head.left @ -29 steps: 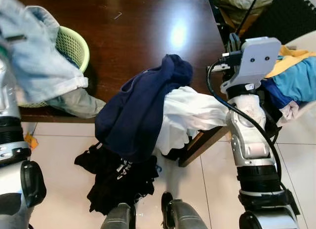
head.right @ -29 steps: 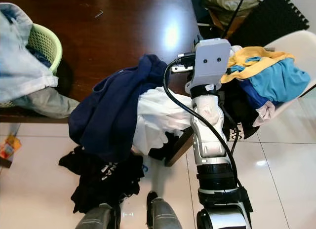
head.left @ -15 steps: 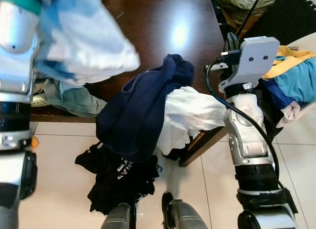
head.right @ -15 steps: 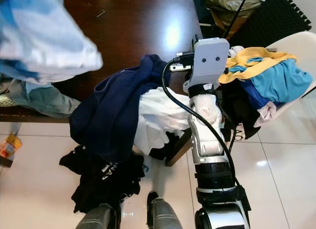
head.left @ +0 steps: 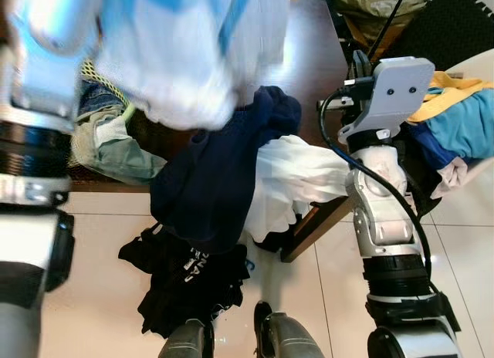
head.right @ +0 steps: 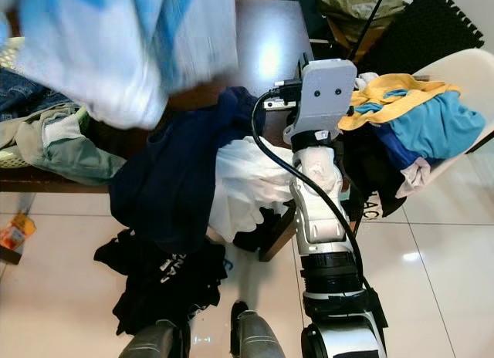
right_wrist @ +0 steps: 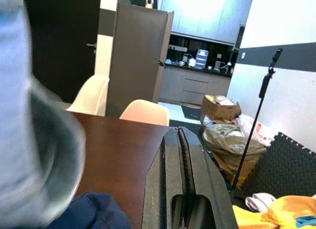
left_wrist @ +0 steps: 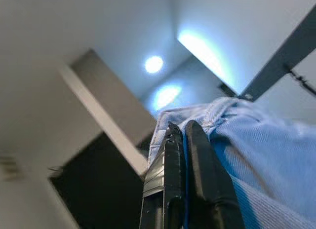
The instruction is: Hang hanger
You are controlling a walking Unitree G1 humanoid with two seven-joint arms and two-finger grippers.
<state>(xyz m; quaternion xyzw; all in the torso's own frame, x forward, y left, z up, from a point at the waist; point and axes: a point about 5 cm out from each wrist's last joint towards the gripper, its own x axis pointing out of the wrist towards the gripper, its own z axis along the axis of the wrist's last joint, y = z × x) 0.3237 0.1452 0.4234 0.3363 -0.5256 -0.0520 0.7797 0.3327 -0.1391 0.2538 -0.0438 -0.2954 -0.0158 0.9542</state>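
My left gripper is shut on the hem of a light blue denim garment, raised high with the ceiling behind it. In the eye views that garment hangs blurred, close to the camera, above the left half of the dark wooden table. My left arm rises along the left edge. My right gripper is shut with nothing in it, held over the table's right edge beside its grey wrist housing.
A navy garment and a white one drape over the table's front edge. Black clothes lie on the tiled floor. A green basket with jeans sits left. A white chair piled with clothes stands right.
My left arm has lifted the denim garment up from the basket and carried it right, over the table and nearer the camera. The right arm has stayed put.
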